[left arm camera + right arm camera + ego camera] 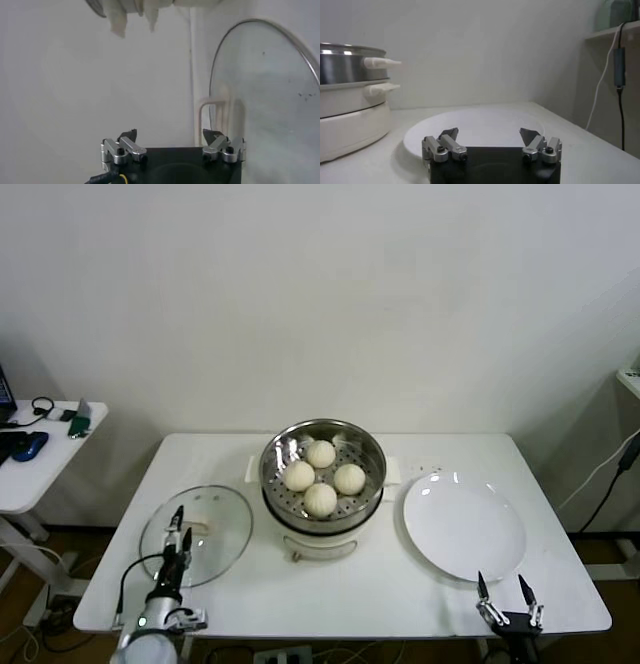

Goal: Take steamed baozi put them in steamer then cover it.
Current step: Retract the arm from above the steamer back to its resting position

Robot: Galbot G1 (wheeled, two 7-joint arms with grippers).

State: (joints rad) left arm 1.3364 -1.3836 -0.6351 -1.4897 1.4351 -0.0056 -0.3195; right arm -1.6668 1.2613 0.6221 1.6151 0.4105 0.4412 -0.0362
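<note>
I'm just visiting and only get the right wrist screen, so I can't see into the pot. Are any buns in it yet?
Observer: Yes, the head view shows four buns sitting in the steamer.
Visitor: Is the lid on it?
Observer: No. The glass lid lies flat on the table, on the steamer's left.
Visitor: Is anything near that lid?
Observer: The left hand is above the lid, fingers open, holding nothing.
Visitor: And the plate I can see?
Observer: From above, the plate has nothing on it; the right hand waits open just before it.
</note>
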